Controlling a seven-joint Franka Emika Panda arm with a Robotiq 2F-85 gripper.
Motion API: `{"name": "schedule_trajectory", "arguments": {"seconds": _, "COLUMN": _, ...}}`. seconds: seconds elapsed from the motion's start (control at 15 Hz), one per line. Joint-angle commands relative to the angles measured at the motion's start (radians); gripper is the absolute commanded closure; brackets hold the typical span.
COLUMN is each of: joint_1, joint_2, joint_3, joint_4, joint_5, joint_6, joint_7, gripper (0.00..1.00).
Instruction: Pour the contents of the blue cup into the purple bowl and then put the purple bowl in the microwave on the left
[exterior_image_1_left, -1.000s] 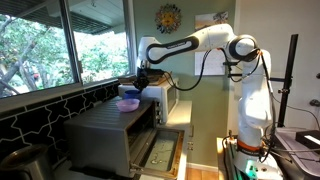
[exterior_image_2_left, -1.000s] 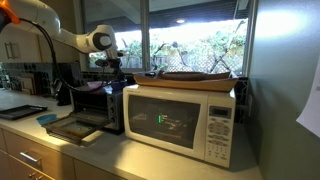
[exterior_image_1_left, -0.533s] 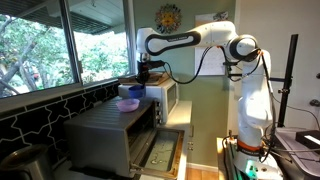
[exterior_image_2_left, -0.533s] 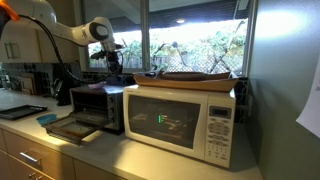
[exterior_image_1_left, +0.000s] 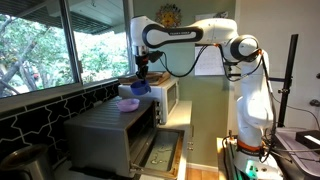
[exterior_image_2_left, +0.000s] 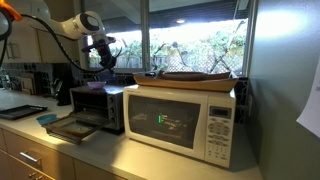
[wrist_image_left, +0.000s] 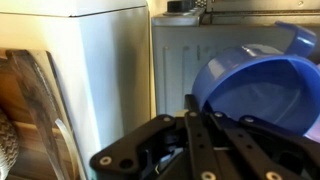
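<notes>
**Q:** How is the arm (exterior_image_1_left: 190, 35) posed?

**A:** In both exterior views it is shown raised high and stretched roughly level. The wrist is bent so that the gripper (exterior_image_1_left: 142, 76) is directed downward over the top of the microwave.

**Q:** What is shown of the gripper's state?

**A:** The jaws are shown closed on the blue cup (exterior_image_1_left: 143, 87). In the wrist view the dark fingers (wrist_image_left: 190, 130) are seen drawn together at the cup's wall, and the cup's open mouth is seen tipped rather than upright.

**Q:** Where are the task's objects located?

**A:** The cup is held tilted in the air, just above and beside the purple bowl (exterior_image_1_left: 128, 103). The bowl is set on the roof of the microwave. The microwave's drop-down door (exterior_image_1_left: 160, 155) is shown let down and open. A white microwave (exterior_image_2_left: 180, 120) is placed just beside it on the counter. Whether anything is leaving the cup cannot be told.
</notes>
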Motion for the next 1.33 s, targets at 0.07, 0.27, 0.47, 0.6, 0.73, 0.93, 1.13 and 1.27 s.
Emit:
{"name": "schedule_trajectory", "arguments": {"seconds": 0.07, "joint_1": 0.009, "joint_2": 0.008, "joint_3": -0.010, "joint_4": 0.008, "joint_5": -0.003, "joint_6": -0.005, "joint_7": -0.004, "gripper": 0.96}}
{"name": "schedule_trajectory", "arguments": {"seconds": 0.27, "joint_1": 0.009, "joint_2": 0.010, "joint_3": -0.010, "joint_4": 0.008, "joint_5": -0.004, "joint_6": -0.005, "joint_7": -0.005, "gripper": 0.99}}
{"name": "schedule_trajectory", "arguments": {"seconds": 0.47, "joint_1": 0.022, "joint_2": 0.003, "joint_3": 0.001, "joint_4": 0.010, "joint_5": -0.029, "joint_6": -0.002, "joint_7": -0.015, "gripper": 0.99}}
{"name": "schedule_trajectory", "arguments": {"seconds": 0.6, "joint_1": 0.035, "joint_2": -0.003, "joint_3": 0.008, "joint_4": 0.008, "joint_5": -0.046, "joint_6": -0.008, "joint_7": -0.021, "gripper": 0.99}}
{"name": "schedule_trajectory", "arguments": {"seconds": 0.73, "joint_1": 0.048, "joint_2": -0.003, "joint_3": 0.019, "joint_4": 0.013, "joint_5": -0.069, "joint_6": -0.014, "joint_7": -0.021, "gripper": 0.99}}
{"name": "schedule_trajectory", "arguments": {"seconds": 0.93, "joint_1": 0.073, "joint_2": 0.001, "joint_3": 0.037, "joint_4": 0.029, "joint_5": -0.130, "joint_6": -0.021, "joint_7": -0.015, "gripper": 0.99}}
{"name": "schedule_trajectory", "arguments": {"seconds": 1.13, "joint_1": 0.097, "joint_2": 0.008, "joint_3": 0.056, "joint_4": 0.041, "joint_5": -0.186, "joint_6": -0.024, "joint_7": -0.015, "gripper": 0.99}}
{"name": "schedule_trajectory", "arguments": {"seconds": 1.27, "joint_1": 0.111, "joint_2": 0.013, "joint_3": 0.068, "joint_4": 0.044, "joint_5": -0.219, "joint_6": -0.027, "joint_7": -0.016, "gripper": 0.99}}
